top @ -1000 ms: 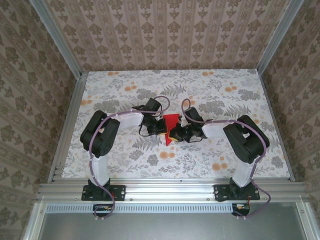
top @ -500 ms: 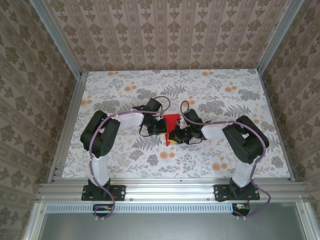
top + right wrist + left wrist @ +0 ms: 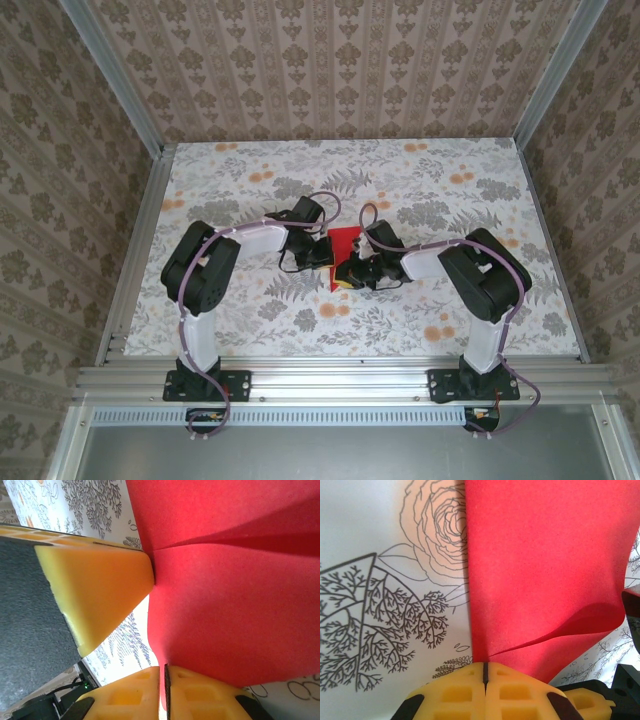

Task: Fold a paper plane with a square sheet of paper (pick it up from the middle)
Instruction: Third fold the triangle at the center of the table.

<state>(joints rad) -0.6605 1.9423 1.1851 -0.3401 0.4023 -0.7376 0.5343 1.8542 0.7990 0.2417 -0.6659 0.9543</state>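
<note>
right end effector (image 3: 165, 670) edged left, pinching red paper (image 3: 230, 605)

Plainly a robotics lab test cell, not a lived-in room. Boxed in by bare aluminium profile rails (image 3: 350, 378), with damask wallpaper (image 3: 330, 60) on flat panels for walls and a floral print over the table (image 3: 420, 165). Fitted with two black-and-white arms, the left arm (image 3: 200, 270) and the right arm (image 3: 485, 275), bolted side by side at the front rail and trailing lilac cables (image 3: 322, 196).
</note>
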